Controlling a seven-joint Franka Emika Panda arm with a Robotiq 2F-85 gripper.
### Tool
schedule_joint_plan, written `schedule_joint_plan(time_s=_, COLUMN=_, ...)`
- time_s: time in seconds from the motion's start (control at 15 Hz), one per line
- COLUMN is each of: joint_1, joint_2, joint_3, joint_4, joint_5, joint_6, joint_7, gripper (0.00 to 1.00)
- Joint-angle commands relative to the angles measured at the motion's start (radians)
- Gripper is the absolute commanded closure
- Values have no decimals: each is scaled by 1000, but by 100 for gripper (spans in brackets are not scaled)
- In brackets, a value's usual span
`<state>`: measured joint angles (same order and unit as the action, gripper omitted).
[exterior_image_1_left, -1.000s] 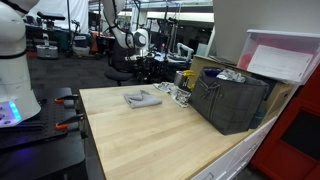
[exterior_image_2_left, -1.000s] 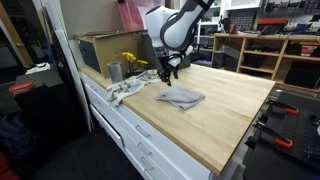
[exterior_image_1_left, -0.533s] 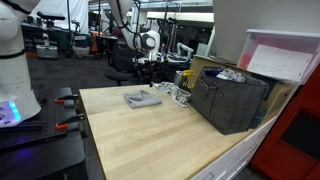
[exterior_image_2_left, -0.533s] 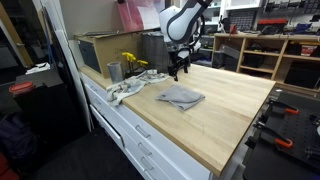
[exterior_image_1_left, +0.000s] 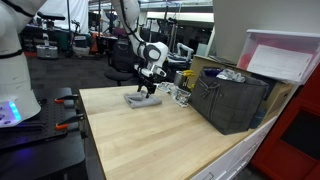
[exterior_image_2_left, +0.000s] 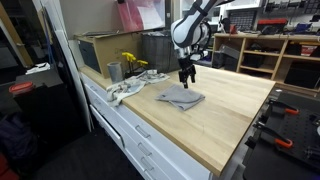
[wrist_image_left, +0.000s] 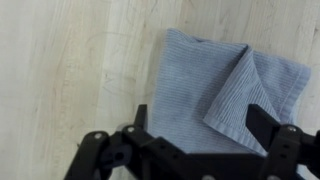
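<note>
A folded grey-blue cloth (wrist_image_left: 220, 95) lies flat on the light wooden bench top (wrist_image_left: 70, 80), one corner turned over on itself. My gripper (wrist_image_left: 203, 122) hangs just above it, open, its two dark fingers standing wide apart over the cloth's near part with nothing between them. In both exterior views the gripper (exterior_image_1_left: 150, 86) (exterior_image_2_left: 186, 77) points down over the cloth (exterior_image_1_left: 141, 99) (exterior_image_2_left: 180, 97) with a small gap below the fingertips.
A dark crate (exterior_image_1_left: 232, 100) with a white-lidded box (exterior_image_1_left: 282, 58) above it stands at one end of the bench. A metal cup (exterior_image_2_left: 114, 71), yellow items (exterior_image_2_left: 133, 62) and a crumpled light rag (exterior_image_2_left: 125, 88) lie near the bench edge beside the crate (exterior_image_2_left: 100, 50).
The gripper has opened wide and travelled across the bench from beside the cup and rag to a spot directly above the folded cloth, coming lower.
</note>
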<state>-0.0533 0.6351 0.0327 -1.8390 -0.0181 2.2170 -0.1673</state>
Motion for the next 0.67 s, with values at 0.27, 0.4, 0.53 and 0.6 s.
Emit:
schedule_joint_plan(time_s=0.27, joint_1=-28, joint_2=55, joint_3=55, joint_4=62, joint_5=44, joint_6=-56, joint_7=-139, gripper=0)
schedule_joint_plan(time_s=0.4, joint_1=-30, joint_2=80, joint_3=55, joint_4=77, joint_5=46, joint_6=-61, joint_7=-150, gripper=0)
schedule_joint_plan(time_s=0.53, joint_1=-33, joint_2=100, joint_3=56, joint_4=90, joint_5=46, joint_6=-65, joint_7=-160, gripper=0)
schedule_joint_plan(time_s=0.6, joint_1=-34, joint_2=110, joint_3=57, joint_4=99, joint_5=47, joint_6=-68, joint_7=-162, gripper=0)
